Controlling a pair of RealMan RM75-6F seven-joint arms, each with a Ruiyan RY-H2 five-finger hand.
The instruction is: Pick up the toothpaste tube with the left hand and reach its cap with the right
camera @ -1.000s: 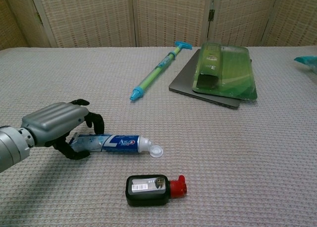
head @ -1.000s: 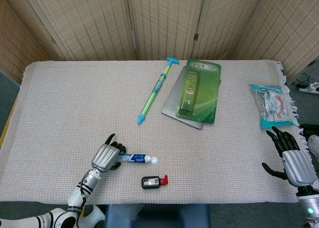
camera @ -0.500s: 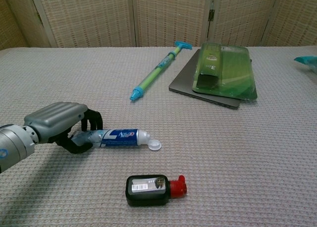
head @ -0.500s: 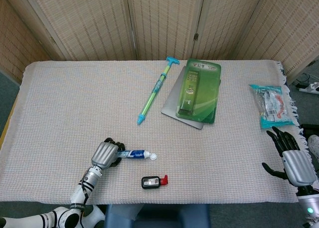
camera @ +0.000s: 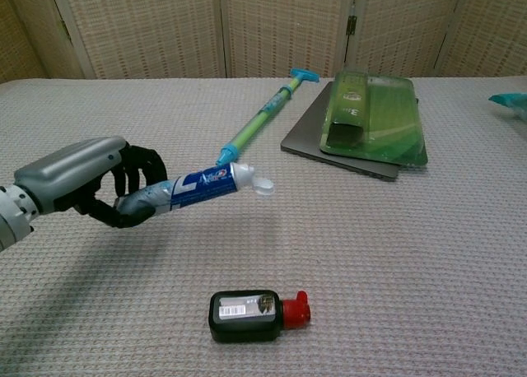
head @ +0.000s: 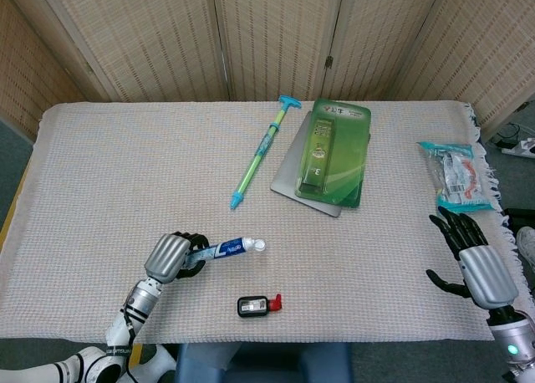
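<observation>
My left hand (camera: 78, 183) (head: 171, 256) grips the tail end of the blue-and-white toothpaste tube (camera: 202, 188) (head: 227, 249) and holds it above the cloth, tilted up to the right. Its white cap (camera: 263, 184) (head: 259, 246) points right and hangs free. My right hand (head: 475, 262) is far off at the table's right edge, fingers spread, holding nothing. It does not show in the chest view.
A small black bottle with a red cap (camera: 257, 314) (head: 257, 304) lies near the front edge. A green-and-blue toy pump (head: 261, 152) lies mid-table beside a green package (head: 334, 151) on a grey slab. A teal packet (head: 456, 176) lies at the right edge.
My left hand has closed on the tube and lifted it off the cloth, cap end rising. My right hand has shifted slightly inward and forward.
</observation>
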